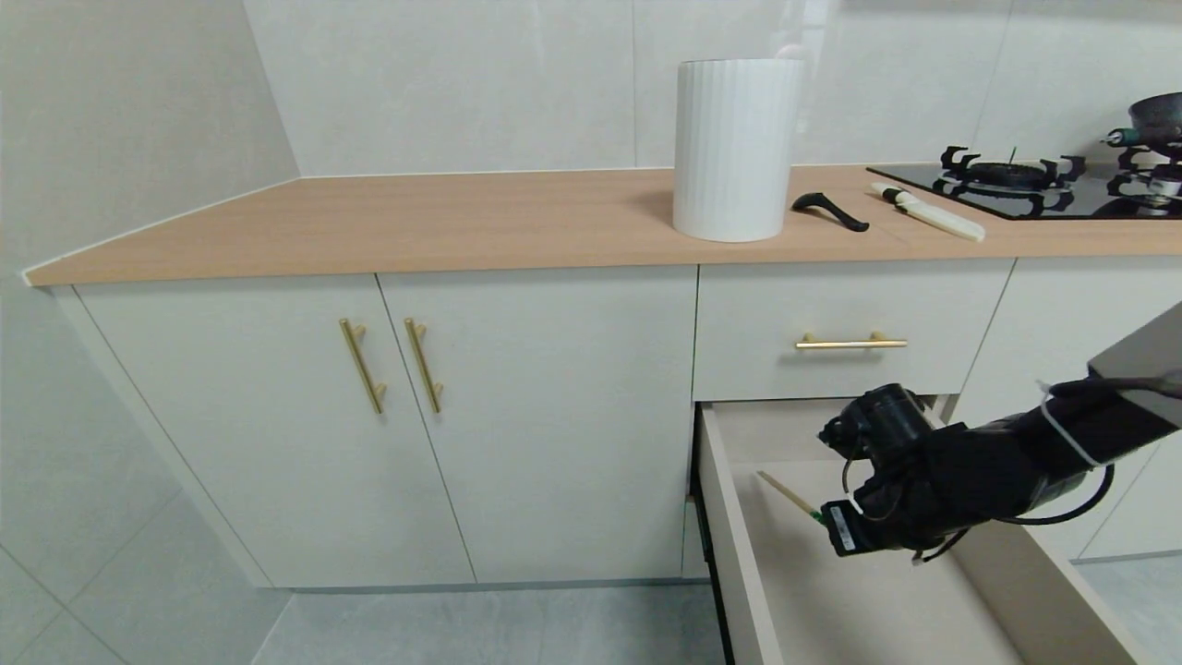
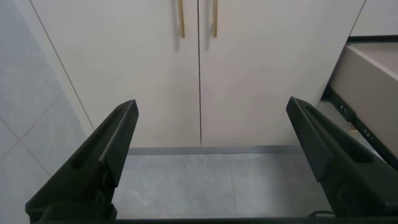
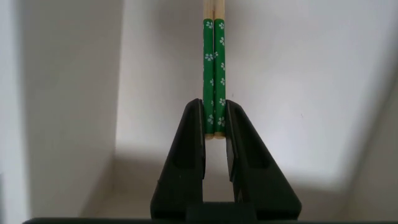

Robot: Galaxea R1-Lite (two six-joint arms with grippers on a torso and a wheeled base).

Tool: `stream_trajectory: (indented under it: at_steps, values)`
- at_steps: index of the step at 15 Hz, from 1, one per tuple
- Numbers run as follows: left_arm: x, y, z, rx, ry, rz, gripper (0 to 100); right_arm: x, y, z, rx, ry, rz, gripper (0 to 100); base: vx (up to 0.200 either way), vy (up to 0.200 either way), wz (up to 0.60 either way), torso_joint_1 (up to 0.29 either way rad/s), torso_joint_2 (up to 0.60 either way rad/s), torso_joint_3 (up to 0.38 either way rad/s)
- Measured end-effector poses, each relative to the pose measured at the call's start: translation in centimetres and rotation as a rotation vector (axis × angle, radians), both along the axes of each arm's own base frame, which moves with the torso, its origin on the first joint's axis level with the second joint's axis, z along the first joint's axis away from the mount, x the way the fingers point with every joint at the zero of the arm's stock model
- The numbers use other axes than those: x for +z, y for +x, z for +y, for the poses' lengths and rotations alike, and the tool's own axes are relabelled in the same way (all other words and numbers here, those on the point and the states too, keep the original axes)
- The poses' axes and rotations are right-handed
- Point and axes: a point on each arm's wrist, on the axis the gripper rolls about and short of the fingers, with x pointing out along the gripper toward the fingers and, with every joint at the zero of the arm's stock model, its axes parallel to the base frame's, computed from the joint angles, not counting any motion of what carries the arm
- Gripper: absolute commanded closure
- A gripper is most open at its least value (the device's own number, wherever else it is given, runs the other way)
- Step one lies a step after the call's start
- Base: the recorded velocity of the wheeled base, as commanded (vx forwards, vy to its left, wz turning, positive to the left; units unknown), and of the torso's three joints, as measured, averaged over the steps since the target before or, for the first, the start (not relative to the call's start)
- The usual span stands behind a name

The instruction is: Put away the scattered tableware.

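My right gripper hangs inside the open lower drawer, shut on a pair of wooden chopsticks with green flowered ends. In the right wrist view the chopsticks stick out straight from between the two black fingers, over the pale drawer floor. On the wooden countertop lie a black-handled utensil and a cream-coloured knife, both to the right of a tall white ribbed container. My left gripper is open and low, facing the cabinet doors above the floor.
A gas hob with a dark pan sits at the counter's right end. The upper drawer with a gold handle is closed above the open one. Two cabinet doors with gold handles stand to the left. Grey tiled floor lies below.
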Motion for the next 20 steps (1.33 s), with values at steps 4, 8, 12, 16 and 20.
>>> stream_trajectory:
  at_steps: [4,8,12,16,20]
  values:
    - [0.0,0.0,0.0,0.0,0.0,0.0,0,-4.8,1.8,1.4,-0.019,-0.073,-0.012,100,0.0,0.0,0.0,0.0,0.0,0.0]
    - [0.0,0.0,0.0,0.0,0.0,0.0,0,-7.9,2.2,1.9,-0.018,-0.112,0.025,100,0.0,0.0,0.0,0.0,0.0,0.0]
    - [0.0,0.0,0.0,0.0,0.0,0.0,0,-8.6,2.2,1.9,-0.018,-0.117,0.04,100,0.0,0.0,0.0,0.0,0.0,0.0]
    - [0.0,0.0,0.0,0.0,0.0,0.0,0,-8.7,2.1,1.9,-0.018,-0.117,0.043,0,0.0,0.0,0.0,0.0,0.0,0.0]
    - [0.0,0.0,0.0,0.0,0.0,0.0,0,-8.4,1.9,1.8,-0.015,-0.117,0.047,0,0.0,0.0,0.0,0.0,0.0,0.0]
